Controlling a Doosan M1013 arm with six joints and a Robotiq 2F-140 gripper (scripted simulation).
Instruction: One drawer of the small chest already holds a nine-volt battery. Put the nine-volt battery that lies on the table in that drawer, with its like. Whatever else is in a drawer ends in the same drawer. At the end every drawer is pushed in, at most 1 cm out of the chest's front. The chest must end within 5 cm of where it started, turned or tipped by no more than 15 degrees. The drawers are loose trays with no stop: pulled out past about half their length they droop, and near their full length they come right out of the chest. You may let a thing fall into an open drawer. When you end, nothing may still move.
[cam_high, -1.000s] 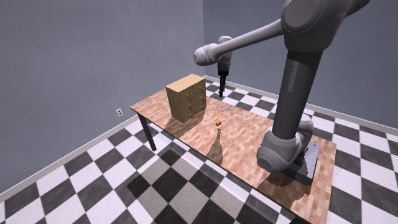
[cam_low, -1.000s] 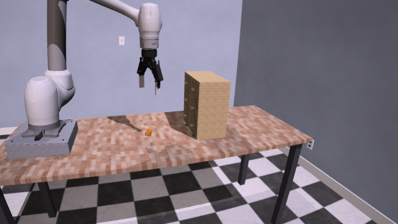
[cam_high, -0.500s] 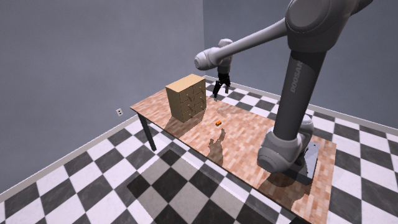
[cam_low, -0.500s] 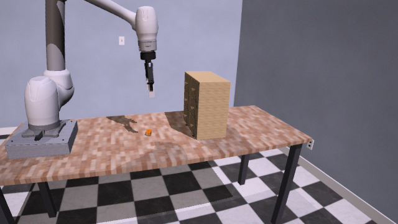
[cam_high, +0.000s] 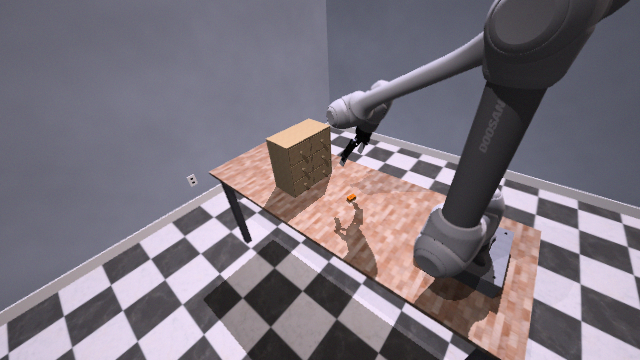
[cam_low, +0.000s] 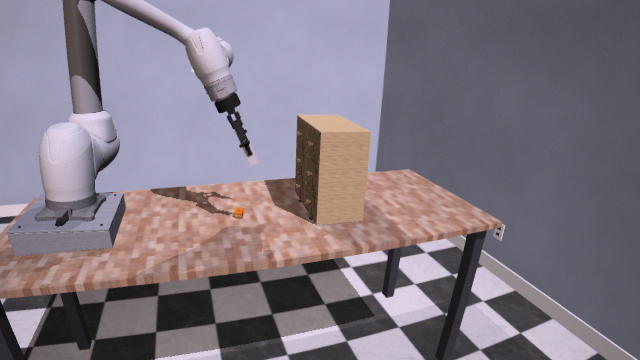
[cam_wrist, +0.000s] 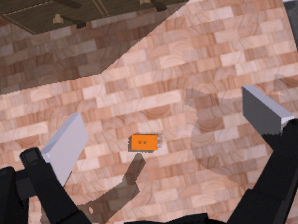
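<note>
Desk (cam_high: 400, 220) (cam_low: 200, 250) (cam_wrist: 200, 175): brick-patterned top, partly shadowed before the chest (cam_high: 282, 165) (cam_low: 342, 175) (cam_wrist: 30, 17)
Floor (cam_high: 272, 300) (cam_low: 292, 295): checkered, seen below the chest
Battery (cam_high: 351, 197) (cam_low: 239, 213) (cam_wrist: 144, 142): laid before the chest
End effector (cam_high: 352, 150) (cam_low: 250, 155) (cam_wrist: 161, 113): opened wide

A robotics lab, seemingly: bench-mounted arm (cam_high: 467, 155) (cam_low: 82, 60) (checkered floor (cam_high: 272, 295) (cam_low: 295, 295), oddly), plain walls (cam_high: 165, 75) (cam_low: 500, 100).

open air between the gripper (cam_high: 352, 148) (cam_low: 250, 154) (cam_wrist: 167, 122) and the orange battery (cam_high: 351, 197) (cam_low: 239, 213) (cam_wrist: 144, 142), chest (cam_high: 287, 167) (cam_low: 342, 172) blocking passage right of them in the exterior view
</note>
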